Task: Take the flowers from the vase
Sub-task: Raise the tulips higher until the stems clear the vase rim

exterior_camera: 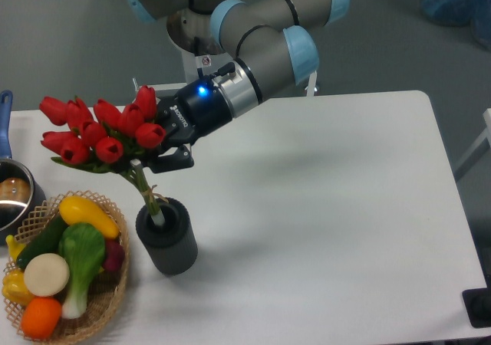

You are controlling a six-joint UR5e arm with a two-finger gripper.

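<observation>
Gripping the flowers (100,134), fingers (175,159) above the vase (166,236)

You can read only one word. The gripper (159,155) carries small pale lettering on its dark body, which reads ROBOTIQ. A small white label with a red mark sits above it on the arm's base (201,60), unreadable.

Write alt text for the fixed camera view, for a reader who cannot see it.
A robot gripper holds a bunch of red tulips tilted left, their stem ends just inside the mouth of a dark-grey vase on a white table. A wicker basket of produce sits left of the vase.
</observation>
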